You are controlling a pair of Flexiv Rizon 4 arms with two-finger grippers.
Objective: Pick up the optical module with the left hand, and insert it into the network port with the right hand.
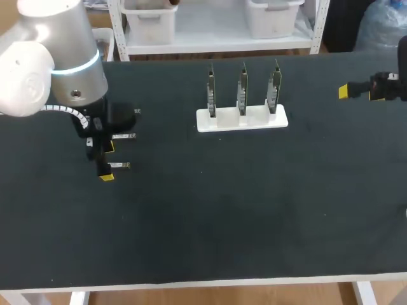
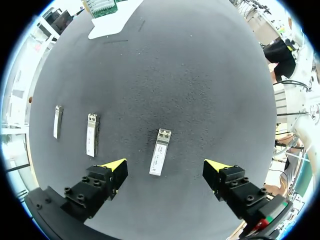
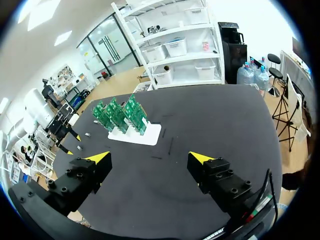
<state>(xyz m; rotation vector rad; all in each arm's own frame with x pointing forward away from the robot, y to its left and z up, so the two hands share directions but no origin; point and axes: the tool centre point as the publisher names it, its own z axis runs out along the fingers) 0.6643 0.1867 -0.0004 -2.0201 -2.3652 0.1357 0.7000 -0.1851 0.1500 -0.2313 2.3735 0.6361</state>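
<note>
Three silver optical modules lie on the black table at the left. The nearest one (image 1: 119, 166) (image 2: 160, 151) rests flat between the open fingers of my left gripper (image 1: 107, 162) (image 2: 166, 167), which hovers just above it without touching. The other two modules (image 2: 92, 134) (image 2: 57, 121) lie beside that gripper. A white holder (image 1: 241, 120) (image 3: 145, 135) carries three upright green boards (image 1: 242, 86) (image 3: 117, 112) with the network ports. My right gripper (image 1: 356, 91) (image 3: 150, 159) hangs open and empty at the far right, well away from the holder.
The black table (image 1: 241, 210) has open surface in the middle and front. The second module (image 1: 123, 136) and the third (image 1: 137, 111) lie beside my left gripper. The holder's edge (image 2: 107, 27) shows far ahead of the left gripper.
</note>
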